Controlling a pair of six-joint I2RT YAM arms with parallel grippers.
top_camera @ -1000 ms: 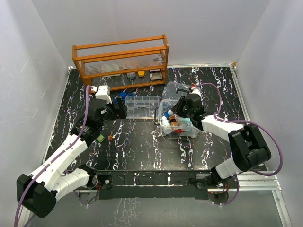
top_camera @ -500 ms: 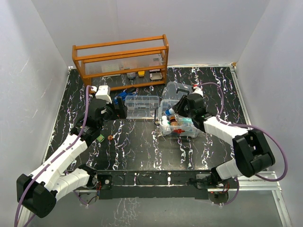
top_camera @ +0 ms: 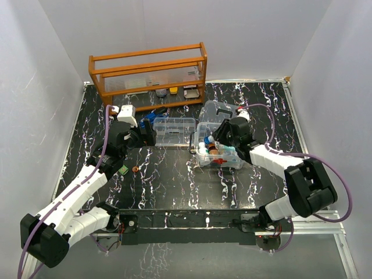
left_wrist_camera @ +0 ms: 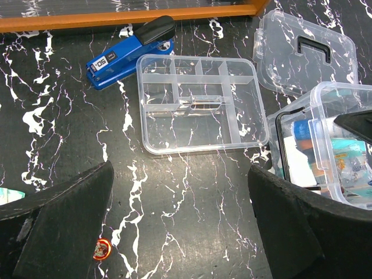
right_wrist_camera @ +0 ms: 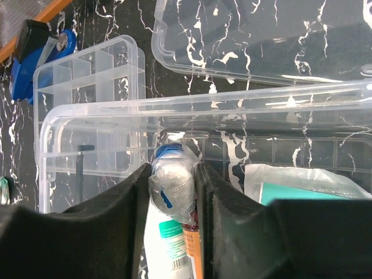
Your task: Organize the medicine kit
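Observation:
The medicine kit's clear box (top_camera: 228, 163) stands right of centre, holding bottles and packets. Its clear divided tray insert (top_camera: 174, 130) lies to the left and its lid (top_camera: 219, 109) with a dark handle lies behind. My right gripper (top_camera: 216, 141) is over the box's left end, shut on a clear-wrapped white and blue roll (right_wrist_camera: 172, 181), above a white bottle (right_wrist_camera: 167, 241). The box rim (right_wrist_camera: 203, 104), the tray (right_wrist_camera: 87, 75) and the lid (right_wrist_camera: 261, 40) show beyond. My left gripper (left_wrist_camera: 180, 192) is open and empty, well above the table in front of the tray (left_wrist_camera: 200, 102), left of the box (left_wrist_camera: 325, 145).
An orange wooden rack (top_camera: 148, 75) stands at the back. A blue stapler (left_wrist_camera: 128, 52) lies between the rack and the tray. A small round red item (left_wrist_camera: 100, 249) lies by my left finger. A teal packet (right_wrist_camera: 290, 189) sits inside the box.
My right gripper has shifted slightly over the box's left end with the roll between its fingers. The left arm has not moved.

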